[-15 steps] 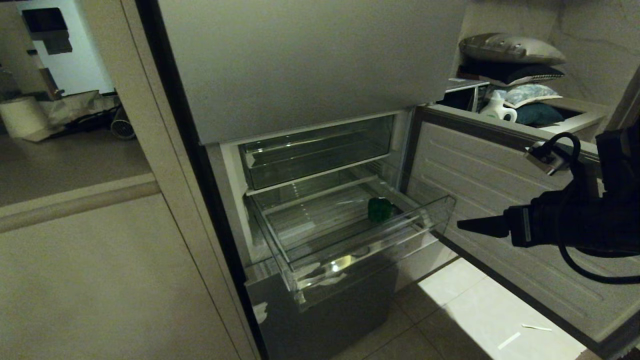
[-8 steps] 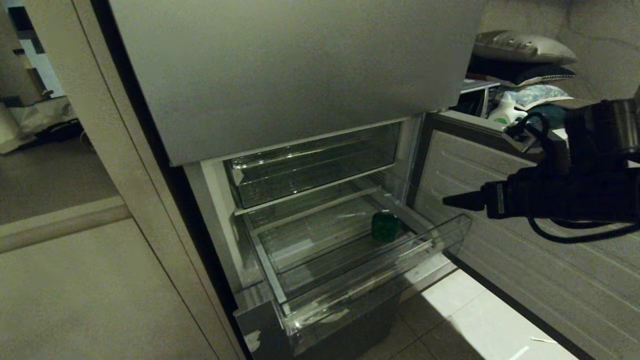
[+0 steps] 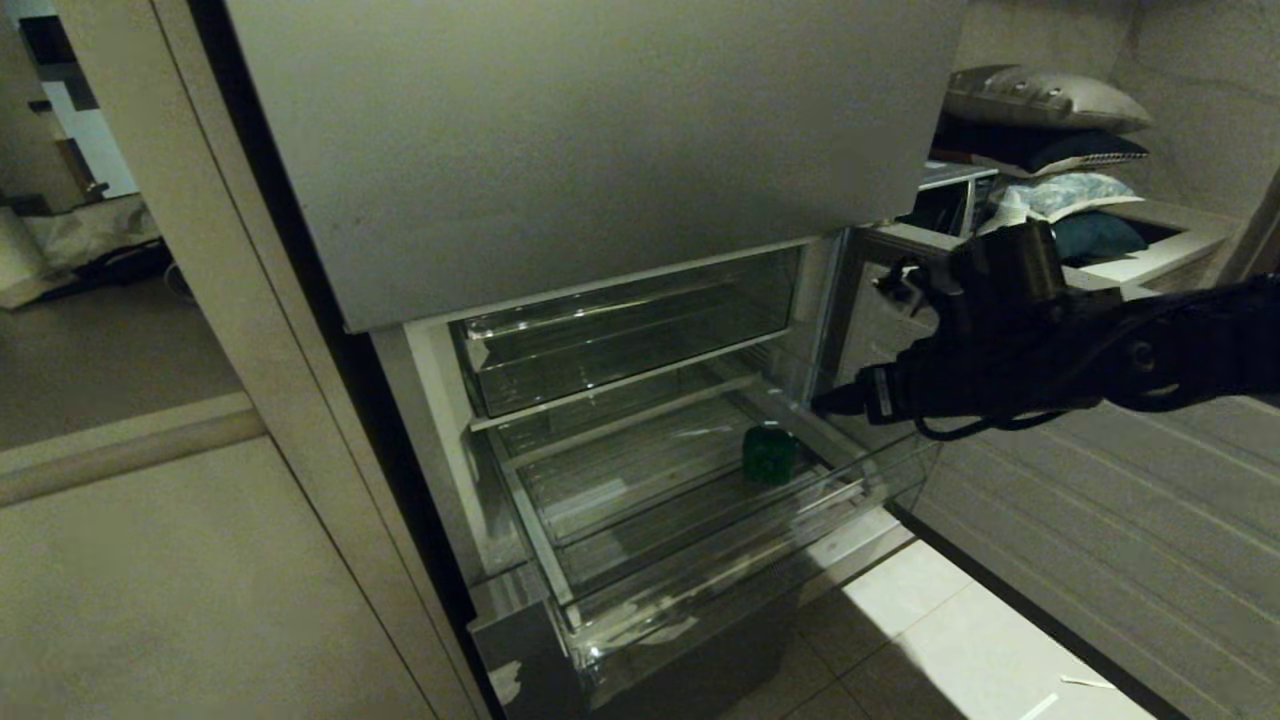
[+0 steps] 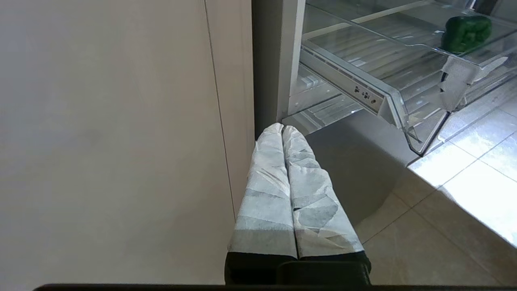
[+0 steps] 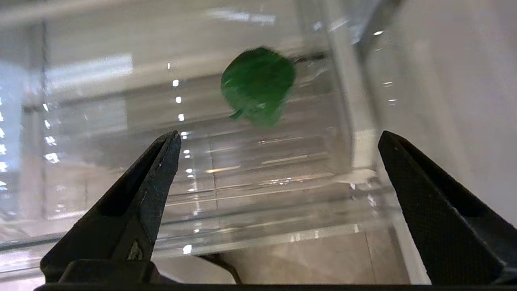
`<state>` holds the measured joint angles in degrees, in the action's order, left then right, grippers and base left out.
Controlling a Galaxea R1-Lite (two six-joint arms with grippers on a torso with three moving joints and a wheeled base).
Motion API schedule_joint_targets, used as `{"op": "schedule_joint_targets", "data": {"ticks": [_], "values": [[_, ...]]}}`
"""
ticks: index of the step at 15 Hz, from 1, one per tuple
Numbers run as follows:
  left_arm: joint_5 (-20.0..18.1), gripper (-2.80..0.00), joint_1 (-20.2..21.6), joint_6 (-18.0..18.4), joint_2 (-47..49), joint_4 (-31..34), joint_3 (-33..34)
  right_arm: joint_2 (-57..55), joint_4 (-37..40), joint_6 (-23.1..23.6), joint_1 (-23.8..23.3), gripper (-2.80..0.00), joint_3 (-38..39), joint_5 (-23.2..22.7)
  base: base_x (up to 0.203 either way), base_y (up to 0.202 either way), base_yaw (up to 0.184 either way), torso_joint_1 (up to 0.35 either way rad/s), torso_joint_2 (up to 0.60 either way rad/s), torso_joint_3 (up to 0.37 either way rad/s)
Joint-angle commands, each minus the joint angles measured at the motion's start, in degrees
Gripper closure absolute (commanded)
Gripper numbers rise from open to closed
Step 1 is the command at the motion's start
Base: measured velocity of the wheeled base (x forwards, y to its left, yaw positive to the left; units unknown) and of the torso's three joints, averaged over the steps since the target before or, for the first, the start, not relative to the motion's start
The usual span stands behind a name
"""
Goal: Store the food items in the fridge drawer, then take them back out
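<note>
A green pepper (image 3: 768, 453) lies at the right side of the pulled-out clear fridge drawer (image 3: 730, 560). My right gripper (image 3: 825, 403) reaches in from the right, its tip just above and to the right of the pepper. In the right wrist view the right gripper (image 5: 278, 135) is open and empty, with the pepper (image 5: 258, 85) ahead behind the drawer's clear wall (image 5: 262, 202). My left gripper (image 4: 282, 128), wrapped in white tape, is shut on nothing. It hangs low beside the cabinet panel, left of the drawer (image 4: 383, 93) and the pepper (image 4: 466, 33).
A second clear drawer (image 3: 630, 330) sits above, under the grey upper door panel (image 3: 600, 140). The open lower fridge door (image 3: 1050, 520) stands at the right, behind my right arm. Pillows (image 3: 1040, 100) lie on a shelf beyond it. A beige cabinet panel (image 3: 200, 560) fills the left.
The head view shifted early on, then held still. My right arm has stretched leftwards, bringing its open gripper from over the fridge door to the drawer's right side. The pepper stays put.
</note>
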<state>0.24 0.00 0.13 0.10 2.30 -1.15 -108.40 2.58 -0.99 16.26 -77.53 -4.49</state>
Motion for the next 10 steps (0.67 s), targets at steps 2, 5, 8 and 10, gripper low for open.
{"op": "schedule_joint_targets", "data": {"ticks": [2,5,8,10], "values": [[0.0,0.00,0.0,0.0,0.1,0.0,0.0,-4.7,-0.3,1.3,0.5,-2.80,-1.1,-0.4,0.000,0.000,0.000,0.000,0.00,0.000],[0.0,0.00,0.0,0.0,0.1,0.0,0.0,-7.7,-0.3,1.4,1.2,-2.80,-2.5,-0.5,0.000,0.000,0.000,0.000,0.00,0.000],[0.0,0.00,0.0,0.0,0.1,0.0,0.0,-10.9,-0.4,1.3,1.4,-2.80,-4.4,-0.7,0.000,0.000,0.000,0.000,0.00,0.000],[0.0,0.00,0.0,0.0,0.1,0.0,0.0,-12.6,-0.5,1.4,1.4,-2.80,-6.2,-1.5,0.000,0.000,0.000,0.000,0.00,0.000]]}}
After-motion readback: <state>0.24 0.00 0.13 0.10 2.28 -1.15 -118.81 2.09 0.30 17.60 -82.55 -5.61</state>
